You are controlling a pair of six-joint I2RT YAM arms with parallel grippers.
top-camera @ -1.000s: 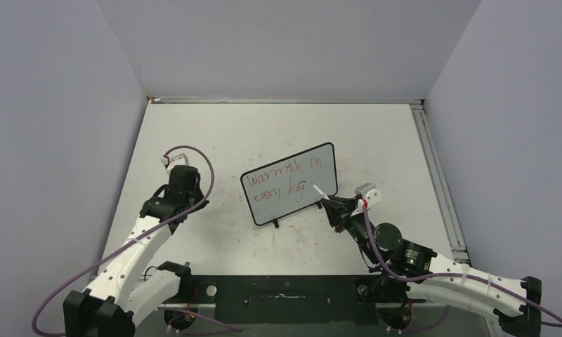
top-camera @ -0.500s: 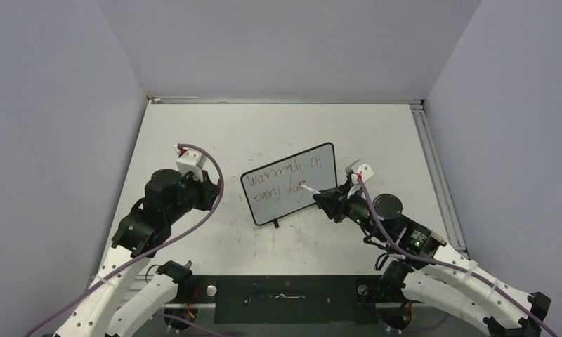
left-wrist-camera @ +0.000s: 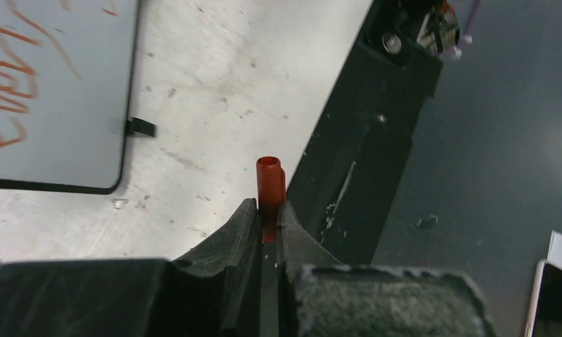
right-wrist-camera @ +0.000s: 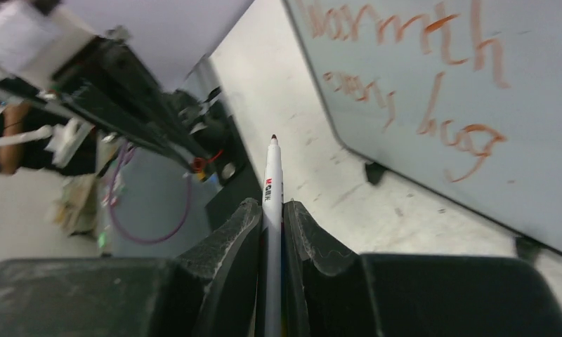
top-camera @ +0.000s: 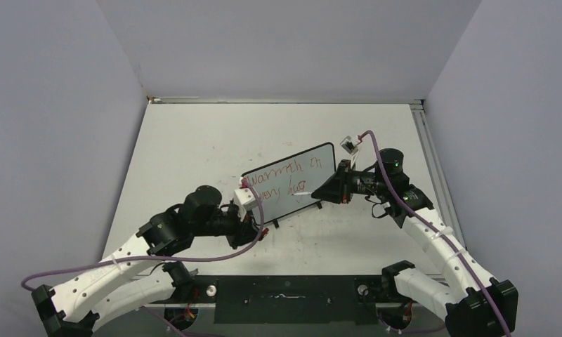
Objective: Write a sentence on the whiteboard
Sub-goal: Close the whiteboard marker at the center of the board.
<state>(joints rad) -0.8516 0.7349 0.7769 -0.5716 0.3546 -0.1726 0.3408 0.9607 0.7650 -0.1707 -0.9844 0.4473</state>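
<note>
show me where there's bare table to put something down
Widest: the far table between the back wall and the whiteboard. Also the strip between the left wall and the board. Crowded: the board's near-left corner, where the left hand holds a red cap, and its right end, where the right hand holds the marker.

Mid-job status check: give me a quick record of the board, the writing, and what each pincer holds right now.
whiteboard: on the table, between the two arms
sentence: two red handwritten lines, roughly "warmth in every day"
left pincer: shut on red cap
right pincer: shut on marker, uncapped
marker tip: off the board, over the table beside it
</note>
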